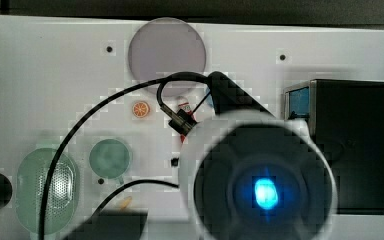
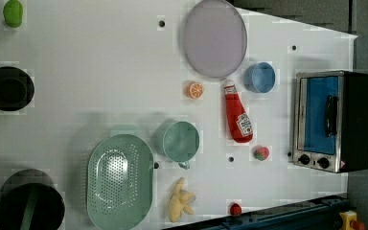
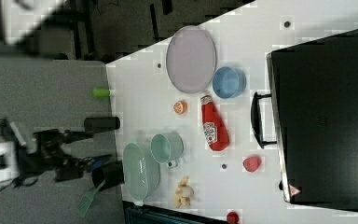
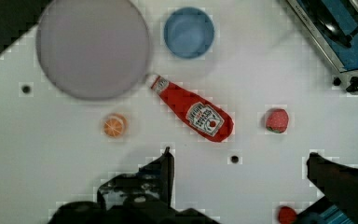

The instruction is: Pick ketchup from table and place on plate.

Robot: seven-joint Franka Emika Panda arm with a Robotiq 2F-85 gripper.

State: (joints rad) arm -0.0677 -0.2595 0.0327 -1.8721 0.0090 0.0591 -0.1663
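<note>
The ketchup [image 4: 193, 109] is a slim red bottle with a white label, lying on its side on the white table. Its cap end almost touches the rim of the plate [image 4: 93, 46], a large flat pale lilac disc with nothing on it. My gripper [image 4: 240, 163] hovers above the table near the bottle's base, open, with nothing between its dark fingers [image 4: 165, 168]. The bottle [image 2: 237, 115] and plate [image 2: 214, 38] lie in full sight in the left view, and again in the right view as ketchup [image 3: 214, 126] and plate [image 3: 191, 58]. In the top view my arm [image 1: 260, 185] covers most of the ketchup [image 1: 184, 106].
A blue bowl [image 2: 259, 76] sits beside the plate, an orange slice [image 2: 195, 90] on the bottle's other side, a strawberry [image 2: 261, 153] near its base. A toaster oven [image 2: 333, 120] stands at the left view's right. A green cup [image 2: 179, 141], colander [image 2: 120, 184] and banana [image 2: 181, 203] lie nearer.
</note>
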